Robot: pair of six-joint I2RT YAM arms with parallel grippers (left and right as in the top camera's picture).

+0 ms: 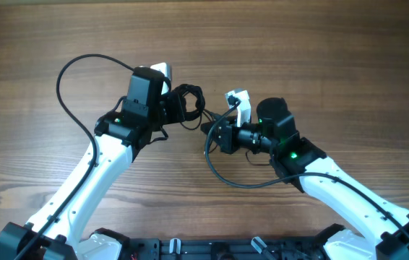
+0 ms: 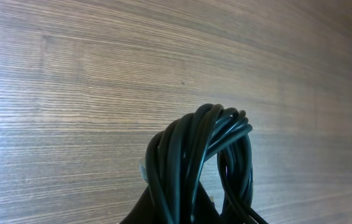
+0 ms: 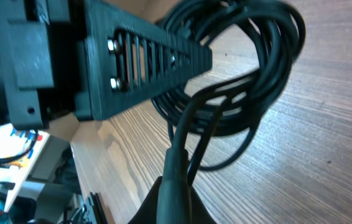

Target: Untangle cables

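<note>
Left arm (image 1: 103,155) and right arm (image 1: 334,184), nearest the overhead camera, reach up from the bottom edge over a wooden table (image 1: 320,43). At frame centre the cables (image 1: 188,105) form one black coiled clump. Left gripper (image 1: 175,108) is clamped on its left side. Right gripper (image 1: 208,128), just lower right, is closed on a single cord (image 3: 185,115) leading out. Freeing that cord probably means pulling toward lower right, along its length.

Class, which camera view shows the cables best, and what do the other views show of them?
Right wrist: the cables show large as separate coiled loops. Overhead shows them only as a small dark clump; left wrist shows just the bundle's top, strands packed together.
</note>
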